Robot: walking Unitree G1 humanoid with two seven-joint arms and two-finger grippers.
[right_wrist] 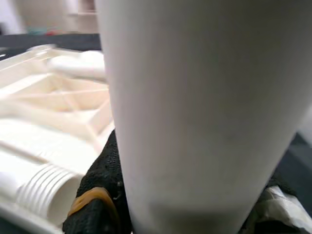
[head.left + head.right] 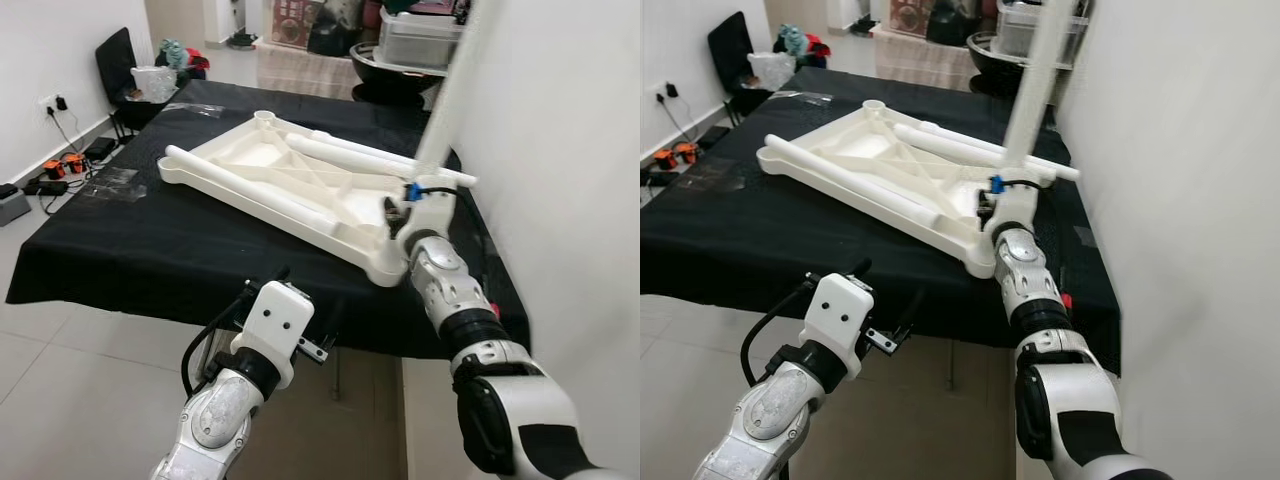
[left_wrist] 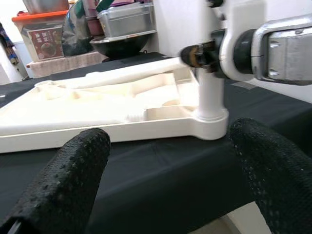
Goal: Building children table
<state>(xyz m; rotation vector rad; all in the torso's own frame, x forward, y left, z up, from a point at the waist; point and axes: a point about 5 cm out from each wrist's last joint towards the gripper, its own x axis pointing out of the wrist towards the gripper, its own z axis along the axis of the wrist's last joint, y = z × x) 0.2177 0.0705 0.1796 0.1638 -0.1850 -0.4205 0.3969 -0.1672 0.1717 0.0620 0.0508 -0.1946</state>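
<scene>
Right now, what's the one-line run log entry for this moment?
right claw: shut on table leg, upright in corner socket | left claw: open, idle at table edge | tabletop: upside down on black cloth

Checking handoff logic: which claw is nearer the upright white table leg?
Right. The right claw is clamped on the upright table leg at its base; the left claw hangs open off the table's near edge.
</scene>
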